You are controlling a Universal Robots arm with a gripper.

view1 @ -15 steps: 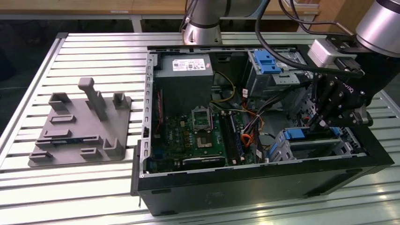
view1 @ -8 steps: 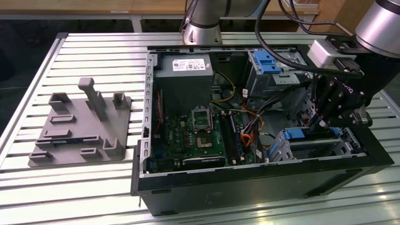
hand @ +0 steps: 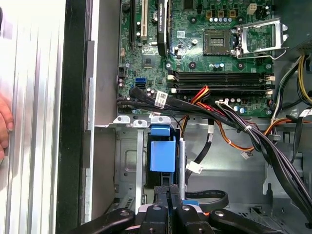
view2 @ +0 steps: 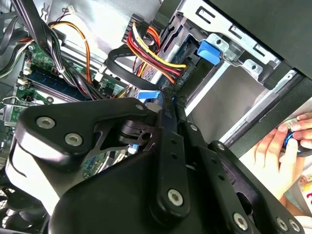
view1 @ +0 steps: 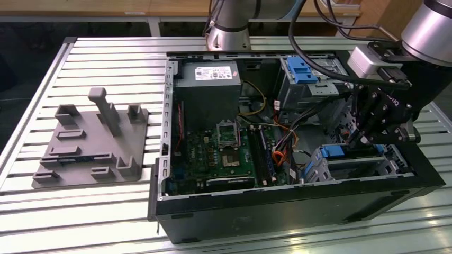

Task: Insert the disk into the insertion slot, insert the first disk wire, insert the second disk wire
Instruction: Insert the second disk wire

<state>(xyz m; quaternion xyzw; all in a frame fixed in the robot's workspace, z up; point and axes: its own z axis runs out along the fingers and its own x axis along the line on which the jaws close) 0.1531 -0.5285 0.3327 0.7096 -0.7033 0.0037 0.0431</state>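
Gripper (view1: 357, 142) sits apparently just above disk (view1: 351, 151) in slot.

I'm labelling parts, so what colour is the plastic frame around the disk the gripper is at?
Bright blue frame, clearest in the first wrist view, just beyond the gripper.

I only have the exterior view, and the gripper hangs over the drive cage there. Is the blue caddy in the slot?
Observer: In the first wrist view the blue caddy sits inside the silver cage, just ahead of the gripper.
Operator: Is anything near the case I should know about?
Observer: Yes. In the second wrist view a person's hand is just outside the case wall.
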